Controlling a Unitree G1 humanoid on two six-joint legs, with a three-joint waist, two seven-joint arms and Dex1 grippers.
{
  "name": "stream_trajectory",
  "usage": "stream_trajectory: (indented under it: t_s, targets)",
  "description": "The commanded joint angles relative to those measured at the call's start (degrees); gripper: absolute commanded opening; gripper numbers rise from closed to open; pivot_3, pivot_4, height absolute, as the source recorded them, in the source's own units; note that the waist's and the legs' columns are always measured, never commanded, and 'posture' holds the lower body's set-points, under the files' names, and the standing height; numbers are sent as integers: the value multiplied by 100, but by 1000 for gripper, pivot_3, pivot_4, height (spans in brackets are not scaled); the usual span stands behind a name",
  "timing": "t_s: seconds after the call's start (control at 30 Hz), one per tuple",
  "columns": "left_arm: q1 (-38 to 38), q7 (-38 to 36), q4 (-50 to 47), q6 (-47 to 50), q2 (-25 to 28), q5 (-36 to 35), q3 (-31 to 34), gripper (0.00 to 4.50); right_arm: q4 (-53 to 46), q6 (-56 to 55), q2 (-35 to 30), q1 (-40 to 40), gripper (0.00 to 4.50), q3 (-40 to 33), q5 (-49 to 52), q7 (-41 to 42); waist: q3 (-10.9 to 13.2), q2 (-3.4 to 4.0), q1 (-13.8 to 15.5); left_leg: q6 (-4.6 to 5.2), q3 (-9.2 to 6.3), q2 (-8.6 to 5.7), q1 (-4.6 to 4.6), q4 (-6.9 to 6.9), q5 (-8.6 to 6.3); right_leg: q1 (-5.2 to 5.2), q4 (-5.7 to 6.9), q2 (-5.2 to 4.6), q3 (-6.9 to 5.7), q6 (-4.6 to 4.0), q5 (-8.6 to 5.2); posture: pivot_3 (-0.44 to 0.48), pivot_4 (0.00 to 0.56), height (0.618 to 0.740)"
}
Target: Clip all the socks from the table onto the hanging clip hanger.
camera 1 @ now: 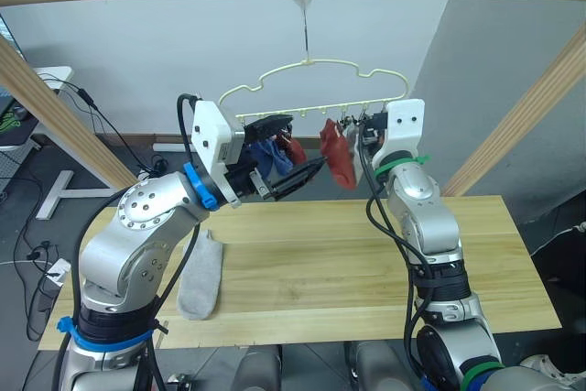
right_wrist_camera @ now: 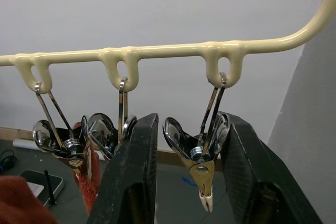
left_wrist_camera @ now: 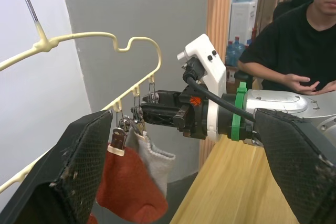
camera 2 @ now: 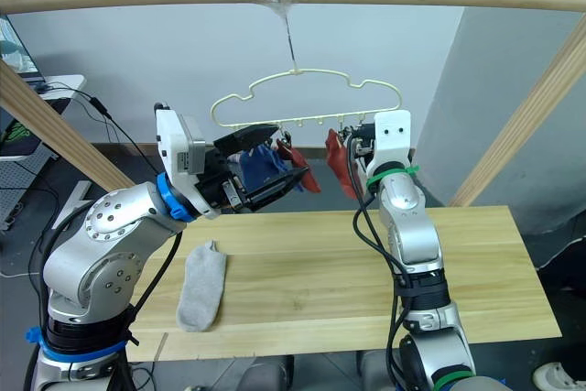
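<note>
Arms raised; right fingers flank an empty clip

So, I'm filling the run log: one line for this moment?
right pincer: around empty clip | left pincer: open, empty | grey sock: on table | clip hanger: holds socks

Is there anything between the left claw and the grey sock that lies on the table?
Nothing visible blocks it. The grey sock lies alone on the table, below the open left claw, which is up beside the clip hanger.
</note>
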Motion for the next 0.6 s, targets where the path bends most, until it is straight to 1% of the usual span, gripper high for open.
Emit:
stream_trajectory:
  t_s: [0.03,0.5,0.6]
  targets:
    - [-6,34,-185,-37,25,-74,91,4500,-136,-181,18,-179,1713,-31,4,-44,0,0,0,0,0,0,0,0,0,0,0,0,0,0,0,121,212,740]
    - [-110,90,-128,-93,8,-47,90,4500,-141,-183,20,-208,1713,-40,9,-60,0,0,2,0,0,0,-1,0,0,0,0,0,0,0,0,122,210,740]
    - [-94,88,-138,-92,9,-44,82,4500,-137,-205,13,-184,1165,-47,6,-61,0,0,2,0,0,0,0,-1,0,0,0,0,0,0,0,122,210,740]
